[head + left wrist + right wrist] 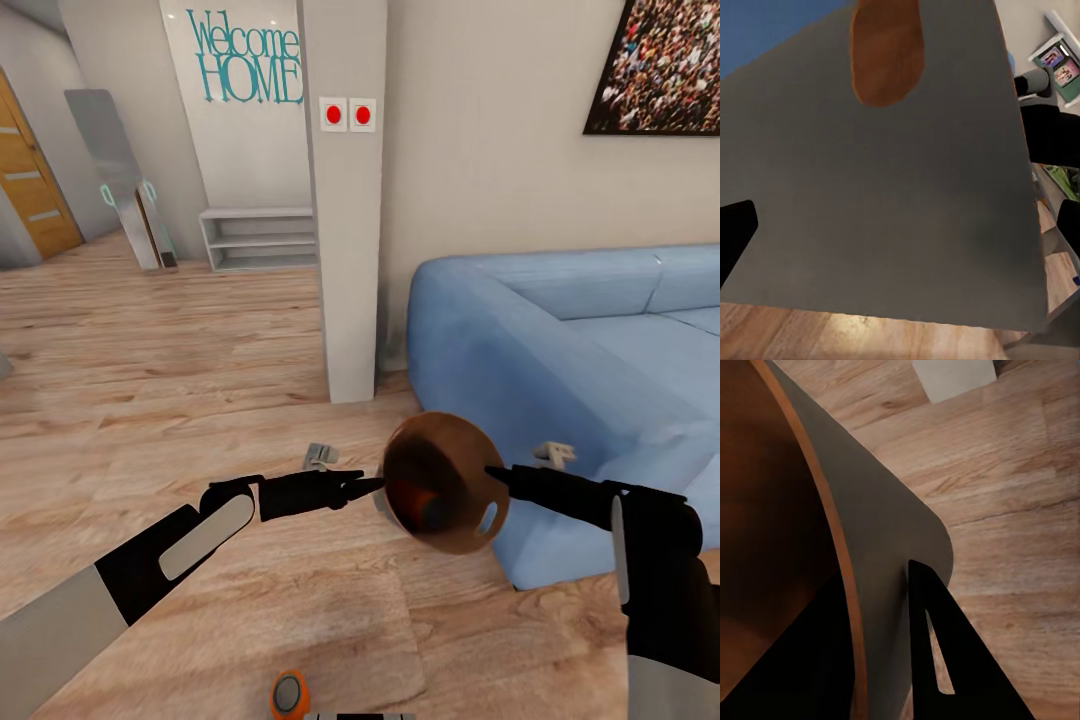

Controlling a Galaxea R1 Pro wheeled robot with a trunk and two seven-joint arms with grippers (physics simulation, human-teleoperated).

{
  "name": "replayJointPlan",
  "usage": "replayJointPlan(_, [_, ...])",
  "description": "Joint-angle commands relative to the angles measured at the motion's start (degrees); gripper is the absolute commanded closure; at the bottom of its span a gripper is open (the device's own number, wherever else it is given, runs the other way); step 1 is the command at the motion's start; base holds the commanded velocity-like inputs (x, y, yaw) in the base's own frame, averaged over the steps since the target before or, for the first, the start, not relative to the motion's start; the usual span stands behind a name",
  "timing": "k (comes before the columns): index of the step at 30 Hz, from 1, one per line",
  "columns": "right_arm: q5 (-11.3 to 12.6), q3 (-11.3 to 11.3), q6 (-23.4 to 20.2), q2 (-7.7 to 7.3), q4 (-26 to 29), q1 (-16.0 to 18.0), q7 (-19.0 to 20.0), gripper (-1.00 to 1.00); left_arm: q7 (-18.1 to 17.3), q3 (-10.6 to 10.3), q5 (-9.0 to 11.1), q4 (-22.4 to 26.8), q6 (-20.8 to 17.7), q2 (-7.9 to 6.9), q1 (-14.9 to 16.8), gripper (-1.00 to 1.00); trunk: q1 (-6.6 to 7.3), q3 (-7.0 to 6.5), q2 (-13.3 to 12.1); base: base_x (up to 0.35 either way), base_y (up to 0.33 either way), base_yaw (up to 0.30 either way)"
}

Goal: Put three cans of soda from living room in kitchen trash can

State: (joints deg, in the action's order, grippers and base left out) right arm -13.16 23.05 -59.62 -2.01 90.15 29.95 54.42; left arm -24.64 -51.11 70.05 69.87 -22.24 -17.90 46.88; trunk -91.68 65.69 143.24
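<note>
I am in the living room beside the blue sofa, and I carry the trash can in the air in front of me, above the wood floor. My right end effector is pinched on the trash can's rim; in my right wrist view one dark finger sits outside the rim and the other sits inside the brown wall, so it is closed on the trash can. I think I hold it by the rim because that edge is thin enough to squeeze. My left end effector points at the other side of the trash can, very near it or touching, maybe to keep it steady. I cannot tell if that one is wide or narrow. The trash can is tipped so its mouth faces me, and deep inside I see something orange and something blue. I think these are soda cans already dropped in, but it is dark in there and I cannot be sure. One orange soda can shows near my body, close to the floor in front of the sofa. I guess I brought the trash can here so the cans could go in, and it must then go to the kitchen. If my pinch slips, the trash can could fall and spill.
</note>
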Motion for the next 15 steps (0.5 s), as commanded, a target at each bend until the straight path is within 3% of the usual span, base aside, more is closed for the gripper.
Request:
replayJointPlan(1, [1.0,-0.1,-0.4,0.13,0.0,0.0,0.4,1.0,0.0,0.0,0.0,0.0,0.0,-0.01,0.0,-1.0,0.01,-0.01,0.0,0.0,0.0,0.0])
replayJointPlan(15, [1.0,-1.0,-0.4,0.49,0.0,0.0,2.4,1.0,-0.1,0.0,0.0,0.0,0.0,-0.03,0.0,-1.0,0.01,-0.01,0.0,0.0,0.0,0.0])
